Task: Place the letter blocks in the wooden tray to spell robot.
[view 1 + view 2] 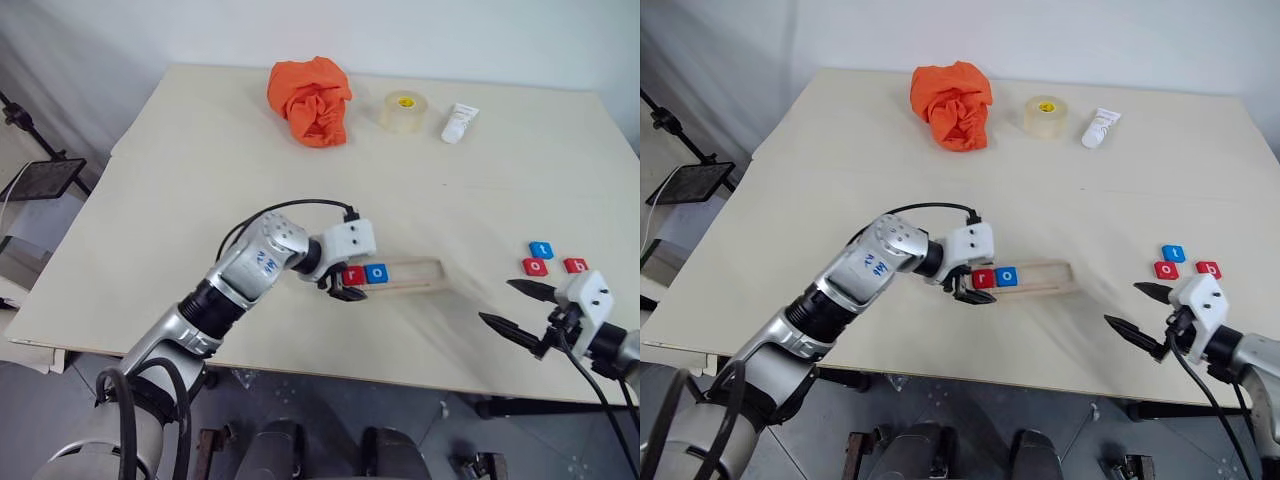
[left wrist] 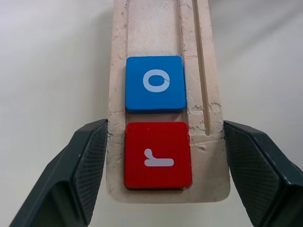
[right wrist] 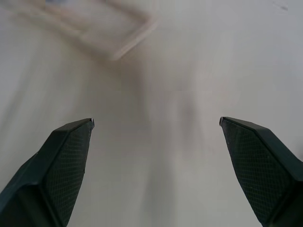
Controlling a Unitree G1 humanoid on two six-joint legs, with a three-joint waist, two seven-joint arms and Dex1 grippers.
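- The right pincer hangs nearest the camera over the worktop's near right edge, its two black fingers spread wide with nothing between them.
- The left pincer sits at the left end of the wooden tray; its fingers stand apart on either side of that end, both pressed against the wood.
- The tray is a pale wood strip with a shallow groove, its long axis running left to right near the front edge.
- In it lie a red r block at the left end and a blue o block just beside it.
- A blue t block, red o block and red b block lie clustered on the worktop, right of the tray.
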